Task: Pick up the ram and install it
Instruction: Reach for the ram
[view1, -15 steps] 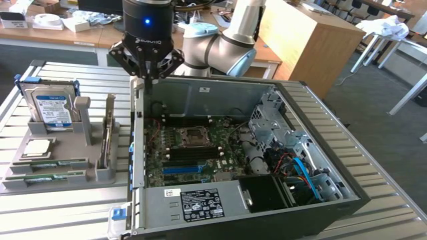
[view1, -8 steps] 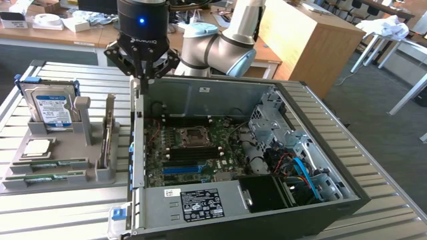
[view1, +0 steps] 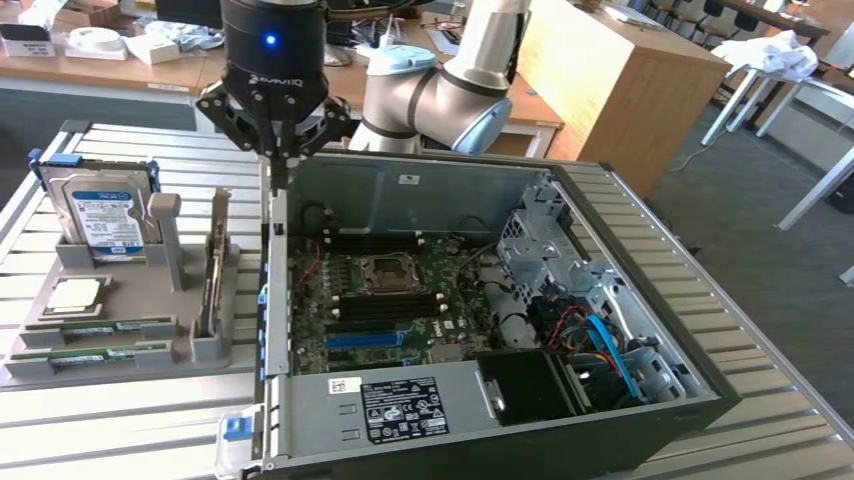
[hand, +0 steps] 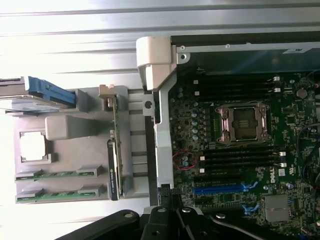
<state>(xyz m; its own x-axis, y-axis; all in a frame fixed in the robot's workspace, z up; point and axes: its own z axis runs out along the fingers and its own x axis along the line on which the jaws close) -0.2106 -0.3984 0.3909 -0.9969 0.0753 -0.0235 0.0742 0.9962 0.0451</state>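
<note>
Two ram sticks, thin green boards, lie side by side in a grey holder tray (view1: 134, 375) on the exterior view's left: one ram stick (view1: 104, 324) (hand: 55, 174) and a second ram stick (view1: 94, 352) (hand: 55, 194) beside it. My gripper (view1: 275, 180) (hand: 168, 194) hangs shut with nothing seen between its fingers. It is above the open computer case's wall (view1: 278, 260), between the tray and the motherboard (view1: 387, 300) (hand: 240, 150), and well apart from the ram.
The tray also holds an upright hard drive (view1: 107, 215) (hand: 45, 92), a silver processor chip (view1: 78, 293) (hand: 34, 146) and a card on edge (view1: 214, 275) (hand: 114, 165). On the motherboard are a processor socket (view1: 390, 268), black memory slots (hand: 240, 157) and a blue slot (view1: 367, 338) (hand: 220, 189).
</note>
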